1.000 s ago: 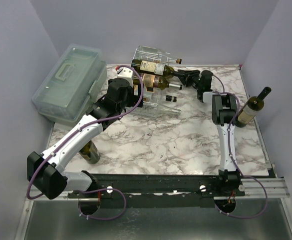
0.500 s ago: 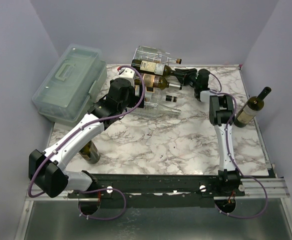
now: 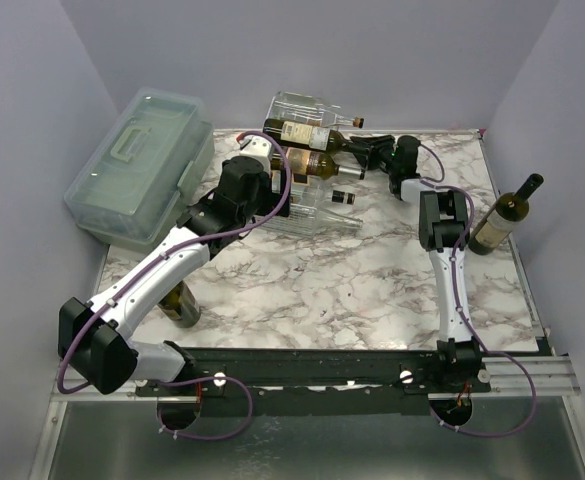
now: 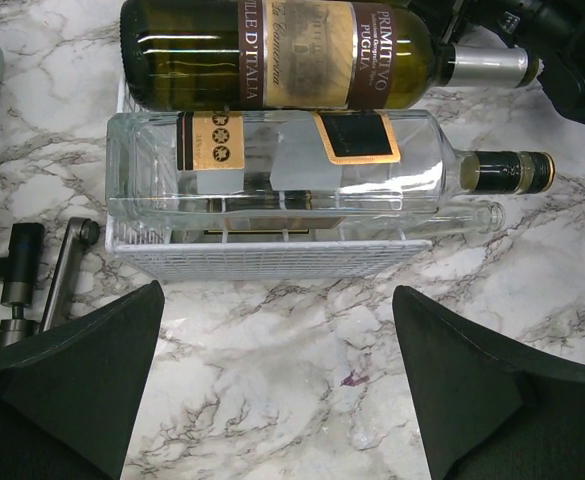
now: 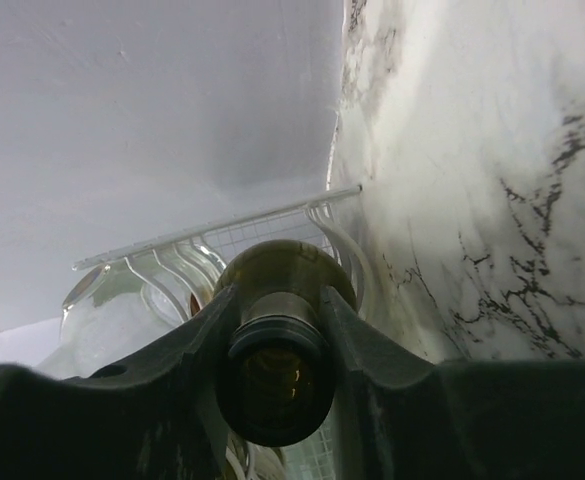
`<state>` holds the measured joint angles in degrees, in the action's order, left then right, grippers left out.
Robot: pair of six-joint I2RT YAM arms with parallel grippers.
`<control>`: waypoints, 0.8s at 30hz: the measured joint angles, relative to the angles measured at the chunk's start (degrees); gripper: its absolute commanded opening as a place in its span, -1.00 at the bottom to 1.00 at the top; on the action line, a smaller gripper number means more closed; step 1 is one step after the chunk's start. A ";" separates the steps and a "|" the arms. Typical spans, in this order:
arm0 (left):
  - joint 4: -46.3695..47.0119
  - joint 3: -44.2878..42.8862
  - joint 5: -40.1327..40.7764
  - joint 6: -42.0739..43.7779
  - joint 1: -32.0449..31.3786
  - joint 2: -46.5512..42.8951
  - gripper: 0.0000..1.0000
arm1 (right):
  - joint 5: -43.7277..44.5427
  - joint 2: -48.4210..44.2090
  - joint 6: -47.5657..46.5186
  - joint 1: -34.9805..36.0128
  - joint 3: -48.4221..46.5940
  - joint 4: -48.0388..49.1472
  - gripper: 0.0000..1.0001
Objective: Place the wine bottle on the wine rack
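Observation:
The wine rack (image 3: 312, 205), clear plastic with white wire grid, stands at the back middle of the marble table. A dark green wine bottle (image 3: 312, 160) lies on its middle tier, neck to the right. My right gripper (image 3: 377, 152) is opening around that neck; in the right wrist view the bottle mouth (image 5: 277, 375) sits between my fingers (image 5: 372, 350), with the rack (image 5: 212, 240) behind. My left gripper (image 4: 277, 290) is open and empty, above the marble just in front of the rack (image 4: 262, 260); it shows in the top view (image 3: 257, 170).
Another dark bottle (image 3: 302, 130) lies on the rack's next tier down and a clear bottle (image 4: 302, 165) on the lowest. A wine bottle (image 3: 500, 220) stands at the right edge, another (image 3: 182, 302) under my left arm. A pale-green lidded box (image 3: 142, 165) stands at the left.
My right gripper has moved slightly left, sliding the dark green bottle further onto the rack. My left arm has barely moved.

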<state>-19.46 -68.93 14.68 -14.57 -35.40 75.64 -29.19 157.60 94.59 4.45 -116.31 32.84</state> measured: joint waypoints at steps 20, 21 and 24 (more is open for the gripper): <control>-0.04 0.00 -0.17 -0.02 -0.31 0.15 0.97 | 3.02 -9.64 -3.17 0.00 10.73 -5.99 0.70; -0.04 0.00 -0.17 -0.02 -0.31 0.15 0.97 | 3.28 -10.16 -3.34 0.00 11.26 -6.62 0.71; -0.04 0.00 -0.17 -0.02 -0.31 0.15 0.97 | 4.31 -12.09 -3.93 -0.02 13.81 -7.89 0.72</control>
<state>-19.51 -68.93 14.50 -14.59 -35.70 75.79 -24.88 145.51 90.65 4.43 -102.50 24.95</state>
